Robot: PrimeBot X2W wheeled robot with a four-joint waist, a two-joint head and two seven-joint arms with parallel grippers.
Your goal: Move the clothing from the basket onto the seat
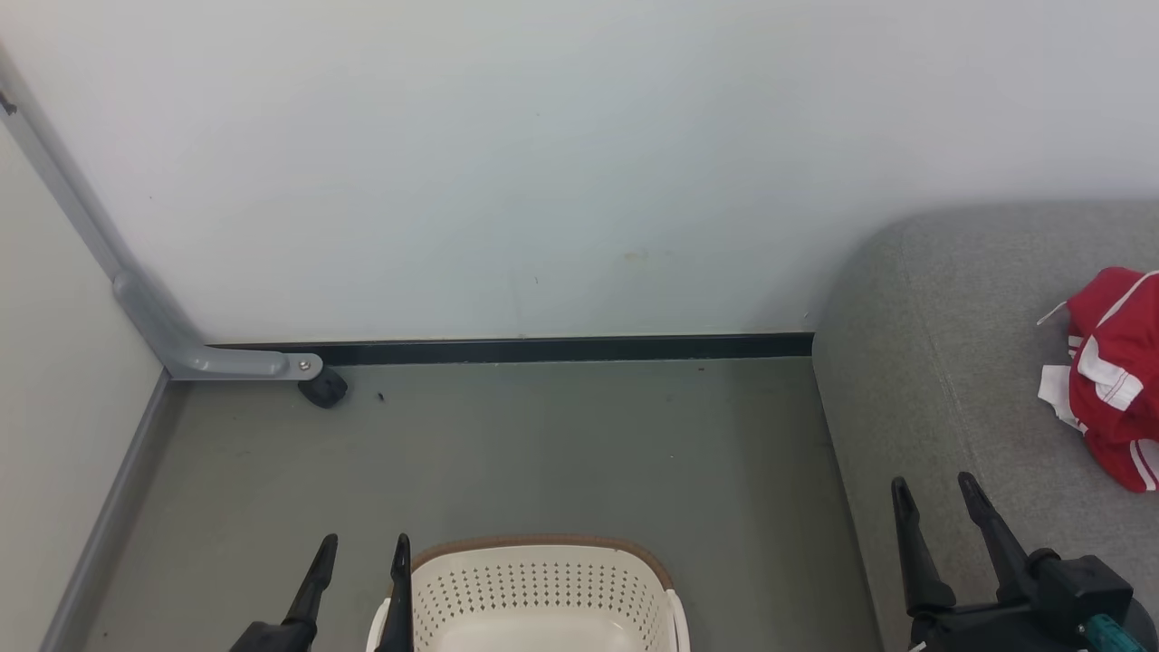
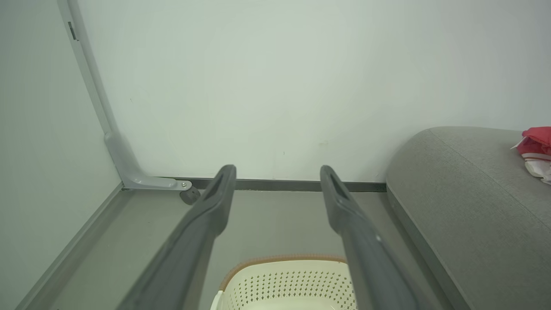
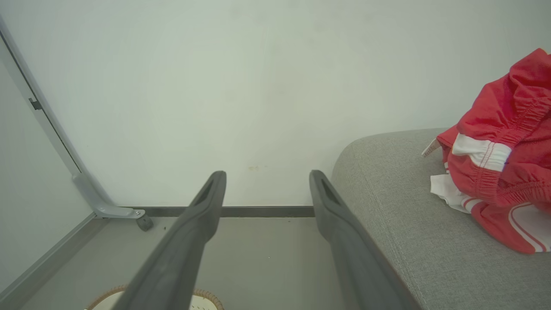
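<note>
Red clothing [image 1: 1114,376] with white stripes lies in a heap on the grey seat [image 1: 942,362], at the right edge of the head view. It also shows in the right wrist view as clothing [image 3: 503,150] on the seat [image 3: 409,224], and as clothing [image 2: 536,148] on the seat [image 2: 465,202] in the left wrist view. The cream basket [image 1: 543,593] stands on the floor at the bottom centre; the part of its inside that shows holds no fabric. My left gripper [image 1: 362,548] is open beside the basket's left rim. My right gripper [image 1: 933,489] is open over the seat's front part, left of the clothing.
A pale wall with a dark skirting strip [image 1: 543,349] runs behind the floor. A grey metal frame leg with a black castor [image 1: 323,388] stands in the left corner. Grey floor [image 1: 543,444] lies between basket, wall and seat.
</note>
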